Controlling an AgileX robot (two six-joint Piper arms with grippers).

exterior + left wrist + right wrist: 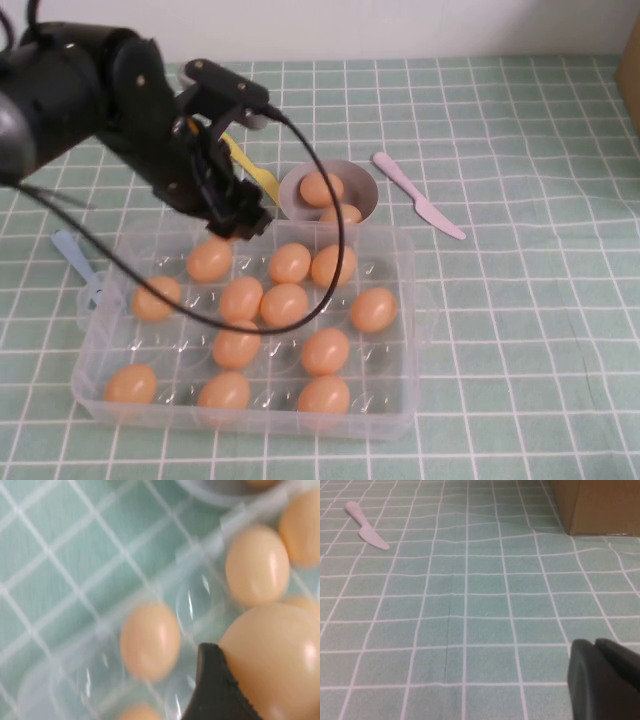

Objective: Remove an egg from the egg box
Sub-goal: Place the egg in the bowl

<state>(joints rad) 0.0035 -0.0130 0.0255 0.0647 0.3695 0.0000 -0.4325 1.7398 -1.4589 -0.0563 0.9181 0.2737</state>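
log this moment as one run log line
left claw: shut on egg, above egg box far edge | right claw: parked over tablecloth, away

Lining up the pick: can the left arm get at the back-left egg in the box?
Not while it holds an egg: left gripper hangs close to that egg at the egg box's far wall, nothing between. Right gripper is over bare cloth.

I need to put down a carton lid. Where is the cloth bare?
Bare cloth right of the pink knife and egg box. Crowded: the left gripper, holding an egg above the box's far edge by the bowl; right gripper low over bare cloth.
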